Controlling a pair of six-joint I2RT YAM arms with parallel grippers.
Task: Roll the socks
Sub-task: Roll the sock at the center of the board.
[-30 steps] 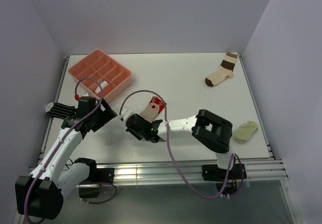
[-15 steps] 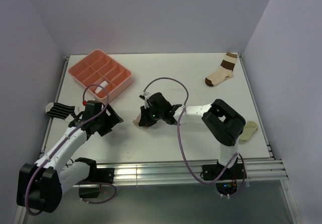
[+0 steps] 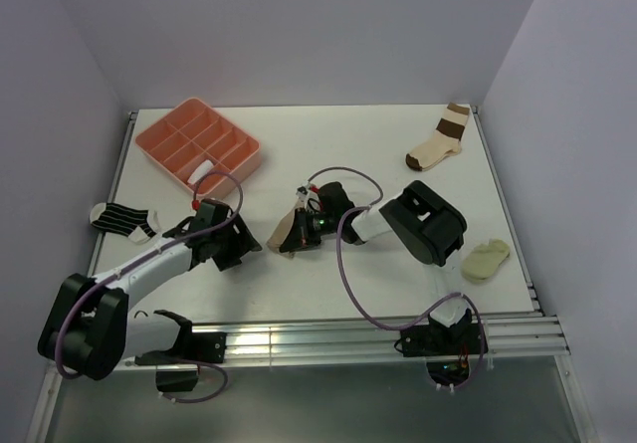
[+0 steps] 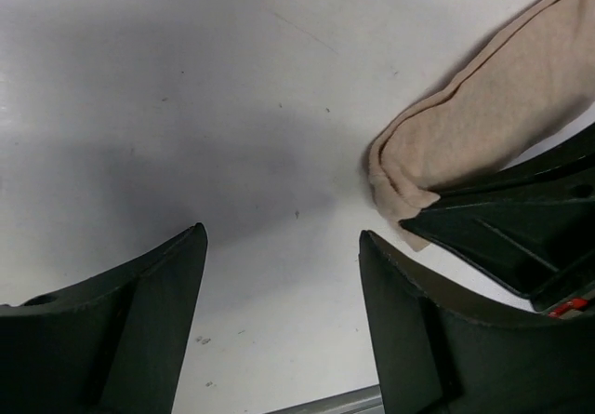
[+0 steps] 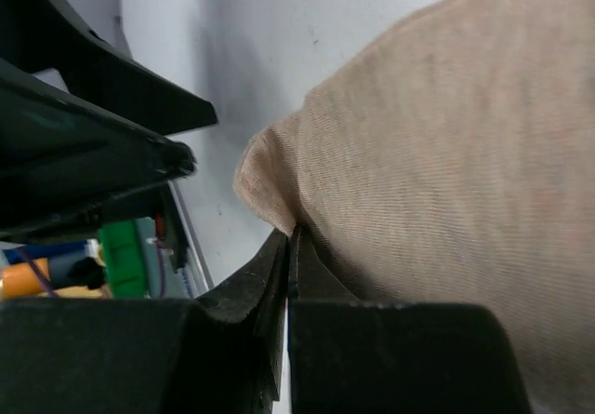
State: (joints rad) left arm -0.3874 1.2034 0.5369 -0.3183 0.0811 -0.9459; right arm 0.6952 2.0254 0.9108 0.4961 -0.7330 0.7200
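Observation:
A tan sock (image 3: 283, 228) lies mid-table, its red end hidden under the right wrist. My right gripper (image 3: 288, 244) is shut on the sock's near edge; in the right wrist view the jaws (image 5: 290, 234) pinch a fold of tan fabric (image 5: 446, 153). Just left of the sock, my left gripper (image 3: 242, 250) stands low over the table. In its wrist view it (image 4: 282, 237) is open over bare table, with the tan sock (image 4: 483, 116) ahead on the right. The black-and-white striped sock (image 3: 121, 218) lies at the left edge. A white roll (image 3: 203, 170) sits in the tray.
A salmon compartment tray (image 3: 159, 131) stands at the back left. A cream sock with brown bands (image 3: 439, 142) lies at the back right, and a pale yellowish lump (image 3: 485, 261) at the right. The right arm's elbow (image 3: 430, 222) rises beside the sock.
The right arm has swung its wrist over the tan sock while the gripped end stayed roughly in place. The left gripper has moved right, close to the sock, and its jaws have narrowed a little.

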